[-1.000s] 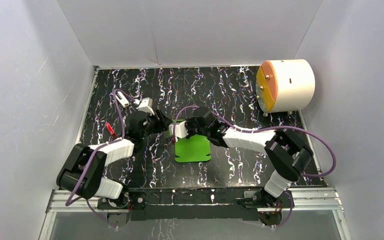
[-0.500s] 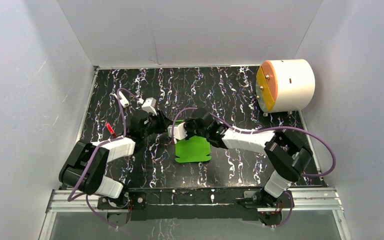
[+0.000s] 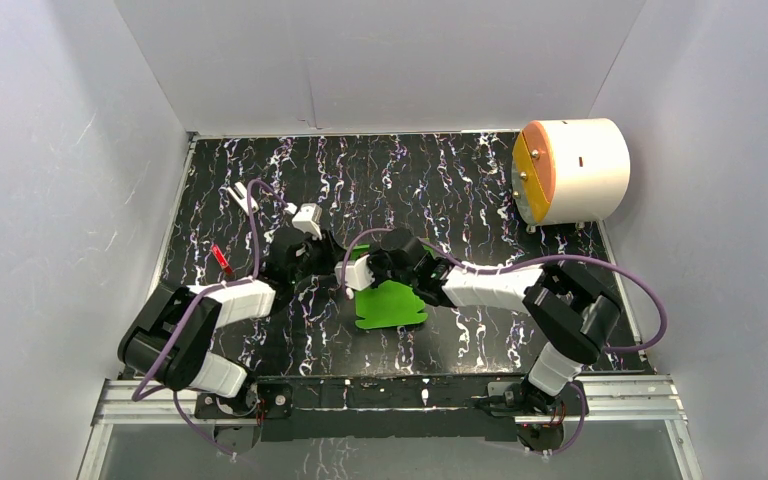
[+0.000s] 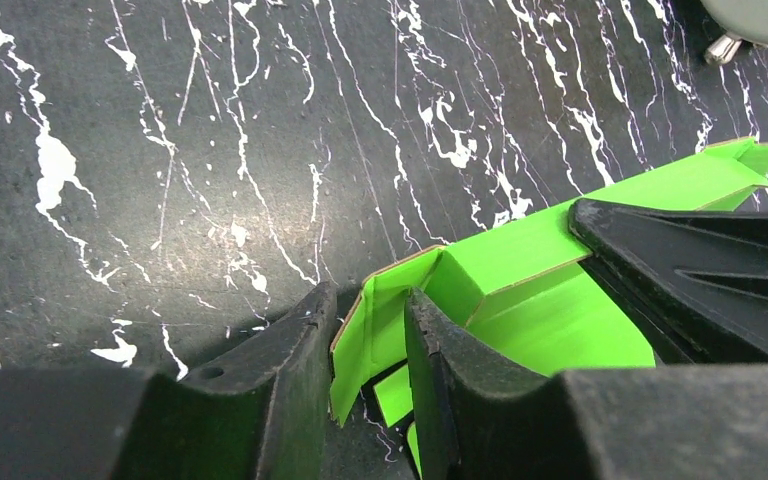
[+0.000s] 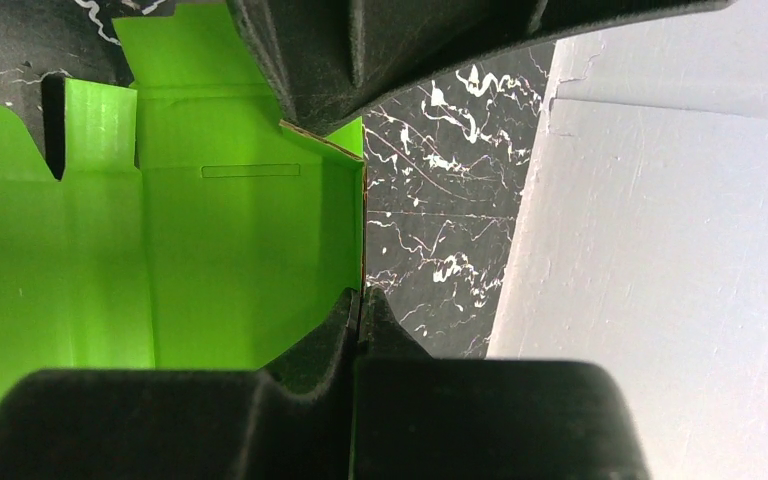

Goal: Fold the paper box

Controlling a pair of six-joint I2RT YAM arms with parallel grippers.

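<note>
Green paper box (image 3: 392, 306) lies half-formed at table (image 3: 480, 200) centre. Right gripper (image 5: 359, 300) stays clamped on its twelve o'clock edge. Left gripper (image 4: 368, 298) has narrowed around the raised flap (image 4: 365, 345) at ten o'clock, pinch unconfirmed. That corner looks ready for creasing.

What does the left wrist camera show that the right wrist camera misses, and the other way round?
Only the left wrist view: a raised flap of the green paper box standing between the left hand's fingers. Only the right wrist view: the card's inner face with a thin slot, and a white wall. Both: the card, the black marbled table and the right hand clamped on the card's edge.
</note>
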